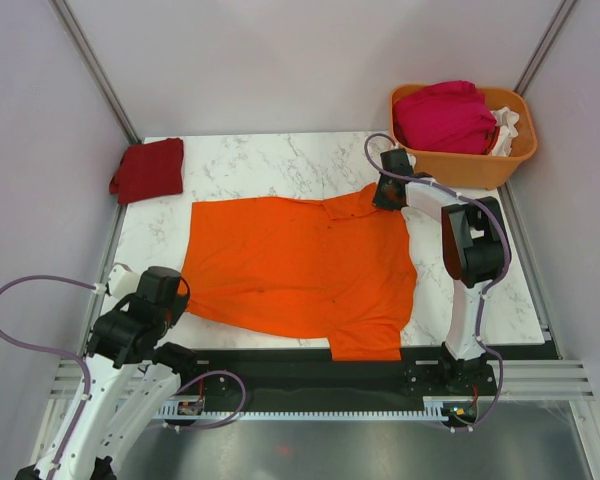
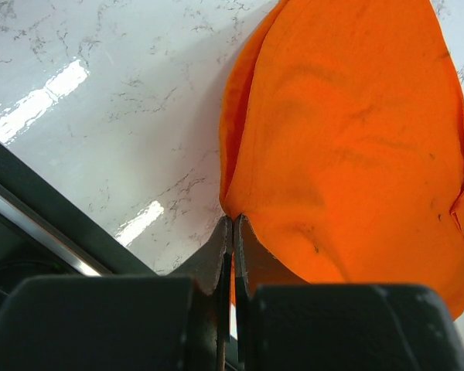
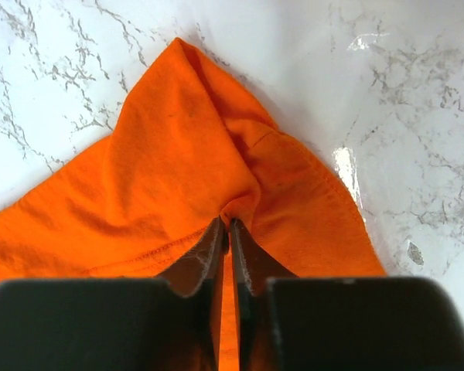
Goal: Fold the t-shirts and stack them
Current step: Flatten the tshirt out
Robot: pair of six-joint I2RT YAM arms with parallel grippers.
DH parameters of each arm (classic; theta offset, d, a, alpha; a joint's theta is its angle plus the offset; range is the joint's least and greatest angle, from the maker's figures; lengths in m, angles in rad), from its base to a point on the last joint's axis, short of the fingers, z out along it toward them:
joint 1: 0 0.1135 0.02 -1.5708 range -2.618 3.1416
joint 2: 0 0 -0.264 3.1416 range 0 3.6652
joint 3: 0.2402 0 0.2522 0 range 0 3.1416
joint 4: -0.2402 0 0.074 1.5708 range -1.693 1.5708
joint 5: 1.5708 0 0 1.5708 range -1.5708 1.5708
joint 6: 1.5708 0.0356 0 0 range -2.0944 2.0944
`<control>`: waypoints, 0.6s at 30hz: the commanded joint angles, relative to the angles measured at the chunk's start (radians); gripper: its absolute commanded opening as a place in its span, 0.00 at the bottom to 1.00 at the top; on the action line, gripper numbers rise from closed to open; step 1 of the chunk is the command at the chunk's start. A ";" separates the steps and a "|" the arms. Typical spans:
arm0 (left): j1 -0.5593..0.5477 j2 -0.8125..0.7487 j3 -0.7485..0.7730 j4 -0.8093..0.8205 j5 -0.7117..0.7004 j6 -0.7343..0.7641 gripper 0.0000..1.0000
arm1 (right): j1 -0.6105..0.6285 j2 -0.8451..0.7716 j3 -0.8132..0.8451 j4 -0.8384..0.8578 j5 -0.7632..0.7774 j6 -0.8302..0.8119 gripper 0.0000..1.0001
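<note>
A bright orange t-shirt (image 1: 300, 270) lies spread over the middle of the marble table (image 1: 250, 160). My left gripper (image 1: 180, 292) is shut on its near left edge (image 2: 325, 154), the cloth pinched between the jaws. My right gripper (image 1: 385, 195) is shut on its far right corner (image 3: 201, 170), cloth bunched at the jaw tips. A dark red t-shirt (image 1: 148, 168) lies folded at the table's far left corner. A magenta t-shirt (image 1: 445, 115) and a white one (image 1: 507, 128) lie in the basket.
A rigid orange plastic basket (image 1: 480, 165) stands on the table's far right corner. Pale walls close in both sides and the back. A black rail (image 1: 310, 375) runs along the near edge by the arm bases.
</note>
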 commanded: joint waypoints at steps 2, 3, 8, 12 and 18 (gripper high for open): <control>-0.008 0.009 0.015 0.012 -0.050 -0.019 0.02 | -0.018 0.007 0.068 0.169 -0.021 -0.043 0.01; -0.008 0.009 0.015 0.013 -0.050 -0.019 0.02 | -0.018 0.004 0.066 0.169 -0.020 -0.044 0.00; -0.012 0.010 0.014 0.013 -0.049 -0.019 0.02 | -0.019 0.007 0.109 0.172 -0.058 -0.024 0.00; -0.014 0.010 0.017 0.015 -0.050 -0.017 0.02 | -0.019 0.064 0.258 0.168 -0.121 0.035 0.00; -0.020 0.018 0.014 0.024 -0.040 -0.005 0.02 | -0.036 0.340 0.638 0.298 -0.333 0.268 0.00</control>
